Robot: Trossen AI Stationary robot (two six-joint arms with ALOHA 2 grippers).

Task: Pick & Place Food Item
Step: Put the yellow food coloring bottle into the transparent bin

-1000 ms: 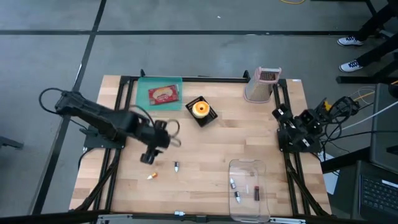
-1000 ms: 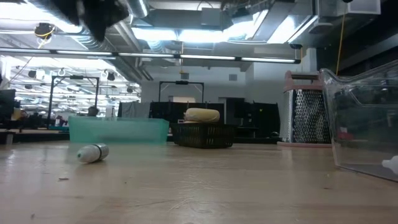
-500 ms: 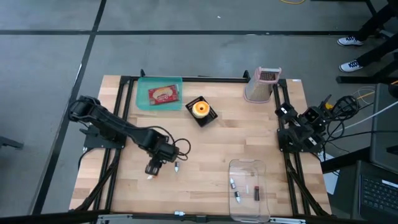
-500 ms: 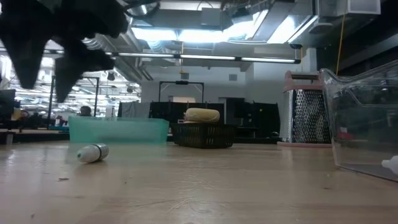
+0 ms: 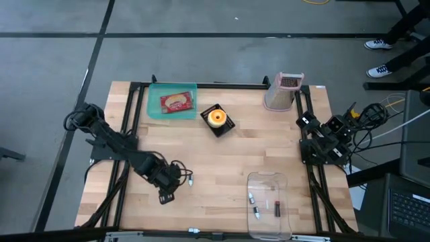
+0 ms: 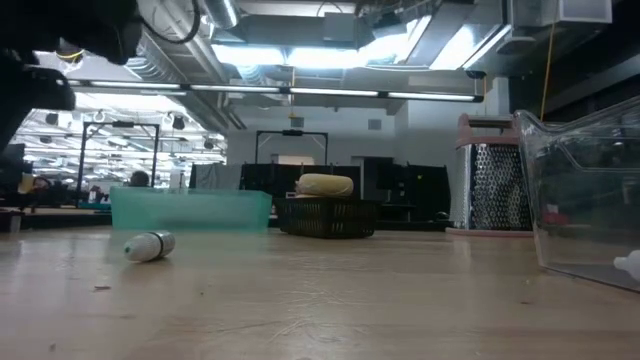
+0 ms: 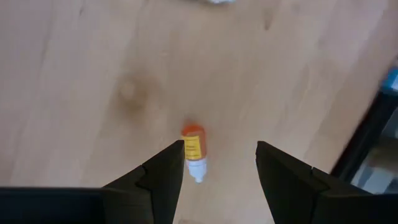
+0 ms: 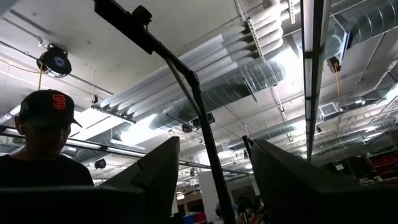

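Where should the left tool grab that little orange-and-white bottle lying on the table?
Across its orange labelled body, from straight above. It lies flat between the left tool's open fingers; the white cap end looks narrower, likely easier to slip from.

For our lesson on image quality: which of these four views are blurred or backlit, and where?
Left wrist view: the table is soft with motion blur, though the small bottle between the left hand's fingers still reads. Low view: bright ceiling lights turn the arm at top left into a silhouette. Right wrist view: strong glare overhead. High view: evenly lit, sharp.
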